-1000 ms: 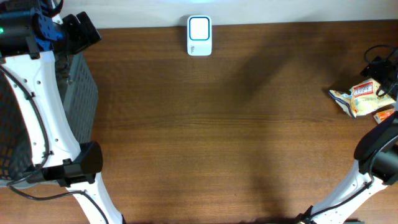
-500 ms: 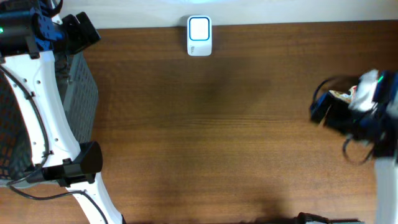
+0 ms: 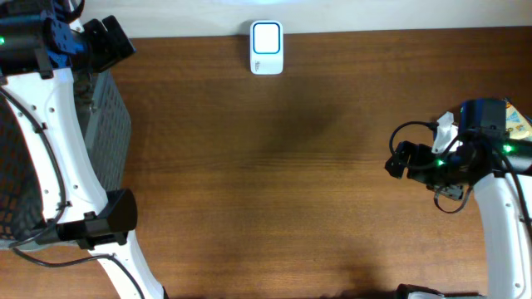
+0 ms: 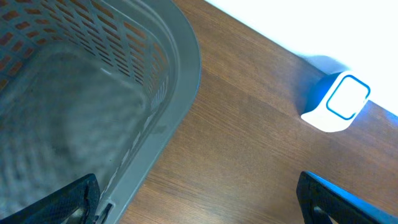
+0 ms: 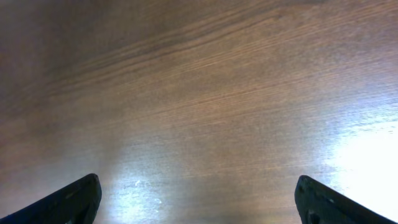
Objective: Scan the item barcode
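Observation:
The white barcode scanner with a blue-rimmed window stands at the table's far edge. It also shows in the left wrist view as the scanner, up to the right. Only a pale corner of the item, a snack packet, shows at the right edge behind the right arm. My right gripper hangs open over bare wood left of the packet, with nothing between its fingertips. My left gripper is open at the back left, its fingers straddling the basket rim, and holds nothing.
A grey mesh basket fills the left side, its rim under the left wrist. The brown wooden table spreads between the two arms. Cables loop round the right wrist.
The right arm has swung in from the right edge, away from the snack packets, leftward over the table, and now covers most of them. The left arm has not moved.

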`<act>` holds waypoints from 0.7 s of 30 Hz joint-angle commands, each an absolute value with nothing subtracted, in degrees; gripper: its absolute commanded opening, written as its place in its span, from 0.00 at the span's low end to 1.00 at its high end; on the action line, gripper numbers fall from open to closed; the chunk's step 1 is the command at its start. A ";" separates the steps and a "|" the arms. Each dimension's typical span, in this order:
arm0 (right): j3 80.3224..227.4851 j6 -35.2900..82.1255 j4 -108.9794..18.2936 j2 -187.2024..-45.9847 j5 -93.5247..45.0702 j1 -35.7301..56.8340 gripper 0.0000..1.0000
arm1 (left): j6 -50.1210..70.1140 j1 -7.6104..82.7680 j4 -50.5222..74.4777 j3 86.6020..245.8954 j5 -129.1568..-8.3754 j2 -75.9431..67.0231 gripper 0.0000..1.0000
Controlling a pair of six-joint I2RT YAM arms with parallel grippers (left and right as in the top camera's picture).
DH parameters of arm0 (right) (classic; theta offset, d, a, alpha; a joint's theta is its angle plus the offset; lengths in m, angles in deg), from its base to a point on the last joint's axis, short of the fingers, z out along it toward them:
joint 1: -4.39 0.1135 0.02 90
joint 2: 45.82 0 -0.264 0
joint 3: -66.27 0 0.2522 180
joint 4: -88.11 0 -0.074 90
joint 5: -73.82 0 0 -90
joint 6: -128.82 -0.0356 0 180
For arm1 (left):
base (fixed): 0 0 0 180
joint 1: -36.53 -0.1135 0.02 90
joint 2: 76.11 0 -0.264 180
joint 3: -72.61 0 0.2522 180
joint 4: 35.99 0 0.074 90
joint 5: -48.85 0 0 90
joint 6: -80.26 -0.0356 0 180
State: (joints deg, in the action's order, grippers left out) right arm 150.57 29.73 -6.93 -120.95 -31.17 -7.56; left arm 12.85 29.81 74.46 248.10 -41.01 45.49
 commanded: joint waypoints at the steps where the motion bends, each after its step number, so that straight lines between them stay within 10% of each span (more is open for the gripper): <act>1: 146.31 32.47 -10.43 -121.04 -32.72 -5.65 0.99 | 13.37 29.70 74.48 248.08 -41.40 44.64 0.99; 9: 111.23 32.60 -52.37 -87.93 -32.41 8.40 0.98 | 13.37 29.70 74.48 248.08 -41.40 44.64 0.99; 21: 83.12 32.60 -76.96 -53.55 -22.03 8.40 0.98 | 13.37 29.70 74.48 248.08 -41.40 44.64 0.99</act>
State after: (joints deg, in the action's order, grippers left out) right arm 85.98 32.66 -75.23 -57.22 -25.46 7.98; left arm 12.85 29.81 74.46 248.04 -41.01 45.34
